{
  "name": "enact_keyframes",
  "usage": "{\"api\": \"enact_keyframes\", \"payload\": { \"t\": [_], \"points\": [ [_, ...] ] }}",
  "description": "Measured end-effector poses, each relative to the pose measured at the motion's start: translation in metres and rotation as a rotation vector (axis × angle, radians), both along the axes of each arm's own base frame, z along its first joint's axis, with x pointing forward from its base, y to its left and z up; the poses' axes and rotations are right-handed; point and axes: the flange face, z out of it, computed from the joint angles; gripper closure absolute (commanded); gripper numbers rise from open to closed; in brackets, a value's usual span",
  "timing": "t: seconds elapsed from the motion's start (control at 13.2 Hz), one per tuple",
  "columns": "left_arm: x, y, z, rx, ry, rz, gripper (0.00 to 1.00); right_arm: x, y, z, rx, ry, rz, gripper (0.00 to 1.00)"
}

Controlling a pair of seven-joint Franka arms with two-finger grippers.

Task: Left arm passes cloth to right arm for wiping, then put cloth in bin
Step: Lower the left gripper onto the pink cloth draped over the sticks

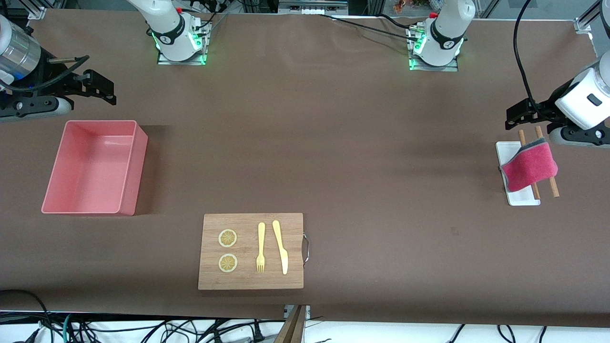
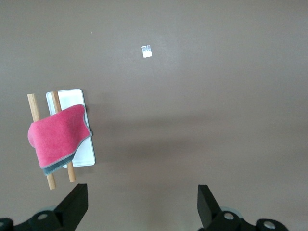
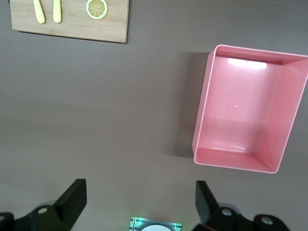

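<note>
Left claw (image 2: 139, 207) agape above cloth (image 1: 529, 166).

White jointed arms (image 1: 591, 95), dark grey joint caps, black two-finger pincers (image 2: 142, 204), black cables, green-lit bases.

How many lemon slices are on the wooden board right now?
2. Both lie on the wooden board at its end toward the right arm: one lemon slice, and another lemon slice nearer the front camera. None looks hidden.
</note>
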Motion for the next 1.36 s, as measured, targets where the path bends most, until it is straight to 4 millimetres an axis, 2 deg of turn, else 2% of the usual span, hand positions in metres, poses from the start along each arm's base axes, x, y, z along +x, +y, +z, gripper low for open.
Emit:
{"api": "enact_keyframes", "payload": {
  "t": [0.23, 0.53, 0.83, 1.06, 1.36],
  "points": [
    [0.000, 0.013, -0.003, 0.000, 0.007, 0.023, 0.00, 0.000, 0.000, 0.000, 0.000, 0.000, 0.000, 0.00],
    [0.006, 0.034, -0.018, 0.000, 0.034, 0.059, 0.00, 0.000, 0.000, 0.000, 0.000, 0.001, 0.000, 0.00],
    [0.011, 0.073, -0.038, -0.010, 0.067, 0.070, 0.00, 0.000, 0.000, 0.000, 0.000, 0.001, 0.000, 0.00],
    [0.010, 0.131, -0.060, -0.059, 0.099, -0.098, 0.00, 0.000, 0.000, 0.000, 0.000, 0.001, 0.000, 0.00],
    [-0.003, 0.223, -0.109, -0.210, 0.125, -0.353, 0.00, 0.000, 0.000, 0.000, 0.000, 0.001, 0.000, 0.00]
  ]
}}
